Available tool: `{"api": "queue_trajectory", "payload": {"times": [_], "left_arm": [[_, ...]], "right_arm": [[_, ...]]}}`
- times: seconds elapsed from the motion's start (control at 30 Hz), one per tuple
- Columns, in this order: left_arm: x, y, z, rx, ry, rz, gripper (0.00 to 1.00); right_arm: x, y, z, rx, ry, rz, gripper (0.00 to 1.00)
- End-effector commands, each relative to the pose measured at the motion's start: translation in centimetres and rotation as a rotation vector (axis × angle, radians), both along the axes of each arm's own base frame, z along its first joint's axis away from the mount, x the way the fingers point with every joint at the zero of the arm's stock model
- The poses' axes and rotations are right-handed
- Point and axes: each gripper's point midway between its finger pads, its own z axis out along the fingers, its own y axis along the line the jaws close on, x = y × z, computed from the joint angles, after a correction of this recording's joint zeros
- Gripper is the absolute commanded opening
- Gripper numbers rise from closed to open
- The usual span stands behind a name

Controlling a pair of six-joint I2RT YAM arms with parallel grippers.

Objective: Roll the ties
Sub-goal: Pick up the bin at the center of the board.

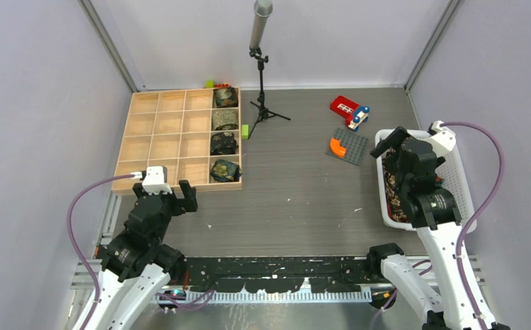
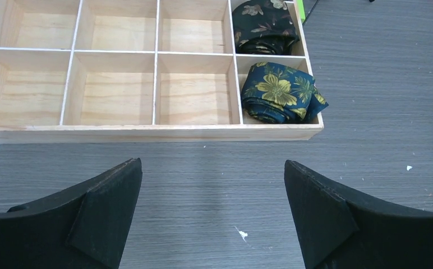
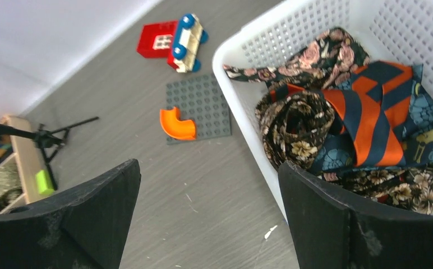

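Four ties had been rolled into fist-sized coils of dark floral fabric. They stood one per compartment in the right-hand column of the pale wooden grid tray (image 1: 156, 146), at the far left of the table. The nearest of the rolled coils (image 2: 280, 92), navy with gold flowers, lapped slightly over the tray's right wall. The tray had sixteen compartments in four rows of four, and twelve showed bare wood.

The loose ties (image 3: 343, 140) lay tangled in the white perforated plastic basket (image 3: 242, 47) at the right edge of the table. At least four patterns could be told apart:

- one brown-tan floral tie (image 3: 293, 126), partly curled
- one red-orange and navy striped tie (image 3: 371, 120)
- one teal-blue floral tie (image 3: 427, 120)
- one dark tie with pink roses (image 3: 332, 53)

The exact number could not be fixed, because the fabric overlapped. On this evidence the task was judged roughly half done: four ties rolled and stowed, about as many left.

The left gripper (image 2: 211, 207) hovered over the table just in front of the tray, fingers spread wide, holding nothing. The right gripper (image 3: 208, 218) hung above the basket's left rim, fingers likewise spread wide, touching no fabric.

Farther out stood the following items:

- one black tripod stand (image 1: 263, 103) carrying a grey microphone
- one red toy block (image 1: 343, 105)
- one white toy car (image 1: 359, 117) with blue wheels
- one grey studded plate (image 1: 355, 144) with one orange curved piece (image 1: 336, 146) on it
- one green block (image 1: 245, 130) beside the tray
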Motion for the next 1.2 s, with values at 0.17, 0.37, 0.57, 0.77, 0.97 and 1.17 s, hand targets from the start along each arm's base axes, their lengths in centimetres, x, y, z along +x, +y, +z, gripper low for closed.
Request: {"api": "queue_trajectory", "payload": {"times": [0.17, 0.37, 0.57, 0.77, 0.97, 1.17], "left_arm": [[0.2, -0.3, 1.3, -0.023, 0.01, 0.004, 1.0], [0.1, -0.4, 1.4, -0.025, 0.002, -0.006, 1.0], [0.1, -0.5, 1.4, -0.026, -0.001, -0.015, 1.0], [0.1, -0.5, 1.4, -0.026, -0.006, -0.017, 1.0], [0.1, -0.5, 1.5, -0.023, -0.009, -0.016, 1.0], [0.0, -0.5, 1.5, -0.024, -0.012, -0.018, 1.0]], "right_arm": [[0.4, -3.5, -8.5, 0.042, 0.311, -0.228, 0.97], [0.3, -5.8, -11.1, 0.124, 0.455, -0.307, 0.97], [1.6, -7.4, -12.7, 0.189, 0.459, -0.341, 0.97], [4.6, -7.2, -14.2, 0.232, 0.467, -0.291, 0.97], [5.3, -7.2, -14.4, 0.249, 0.449, -0.291, 0.86], [4.7, -7.6, -16.3, 0.237, 0.51, -0.323, 0.59]]}}
